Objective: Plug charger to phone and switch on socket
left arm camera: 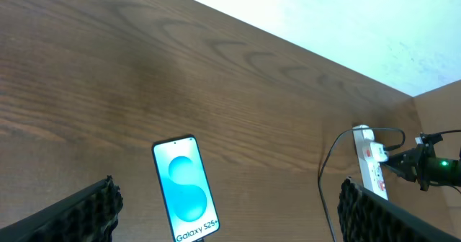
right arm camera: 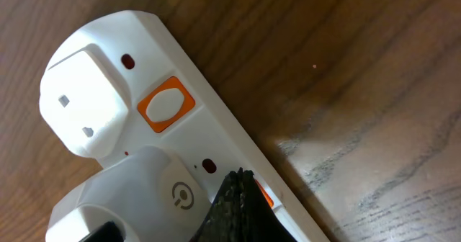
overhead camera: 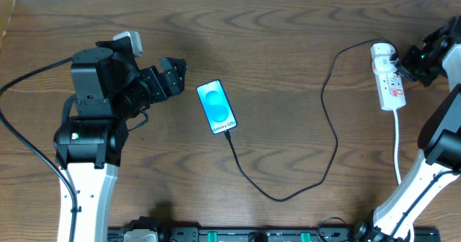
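Observation:
The phone (overhead camera: 217,106) lies screen-up mid-table, its blue screen lit (left arm camera: 186,191). The black charger cable (overhead camera: 288,196) runs from the phone's near end in a loop to the white socket (overhead camera: 389,80) at the far right. In the right wrist view the charger's white plug (right arm camera: 158,191) sits in the socket (right arm camera: 216,127) beside another white plug (right arm camera: 83,101). My right gripper (right arm camera: 241,181) is shut, its tip resting on an orange switch (right arm camera: 265,195) of the socket. My left gripper (left arm camera: 230,220) is open just left of the phone, holding nothing.
A second orange switch (right arm camera: 166,105) shows on the strip near the other plug. The socket's white cord (overhead camera: 398,148) trails toward the table's front. A rail of equipment (overhead camera: 238,235) lines the front edge.

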Controlling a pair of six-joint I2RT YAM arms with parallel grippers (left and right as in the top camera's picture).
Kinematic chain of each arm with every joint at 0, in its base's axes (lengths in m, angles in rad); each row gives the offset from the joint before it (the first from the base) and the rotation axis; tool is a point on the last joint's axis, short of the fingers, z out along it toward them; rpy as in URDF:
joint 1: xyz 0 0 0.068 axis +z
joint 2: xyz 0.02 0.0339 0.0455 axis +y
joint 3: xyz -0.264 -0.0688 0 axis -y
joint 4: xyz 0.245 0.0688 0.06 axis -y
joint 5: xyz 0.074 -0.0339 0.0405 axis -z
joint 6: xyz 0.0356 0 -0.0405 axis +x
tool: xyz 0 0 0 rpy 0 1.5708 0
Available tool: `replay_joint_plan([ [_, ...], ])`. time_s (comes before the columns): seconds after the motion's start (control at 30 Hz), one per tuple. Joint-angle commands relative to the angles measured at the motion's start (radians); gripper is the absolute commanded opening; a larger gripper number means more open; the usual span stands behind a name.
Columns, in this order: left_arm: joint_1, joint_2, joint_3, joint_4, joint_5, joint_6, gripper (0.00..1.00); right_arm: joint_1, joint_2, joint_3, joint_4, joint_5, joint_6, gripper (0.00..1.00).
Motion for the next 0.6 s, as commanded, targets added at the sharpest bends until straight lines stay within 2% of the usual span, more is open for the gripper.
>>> replay_joint_plan([
  [0.0, 0.000, 0.002, 0.002, -0.001, -0.006, -0.001, 0.97, 0.119, 0.056, -0.060, -0.081, -0.186, 0.048, 0.01],
  [0.3, 0.000, 0.002, 0.002, -0.001, -0.006, -0.001, 0.97, 0.122, 0.056, -0.060, -0.101, -0.186, 0.111, 0.01],
  [0.57, 0.000, 0.002, 0.002, -0.001, -0.006, -0.001, 0.97, 0.124, 0.056, -0.060, -0.125, -0.185, 0.069, 0.01],
])
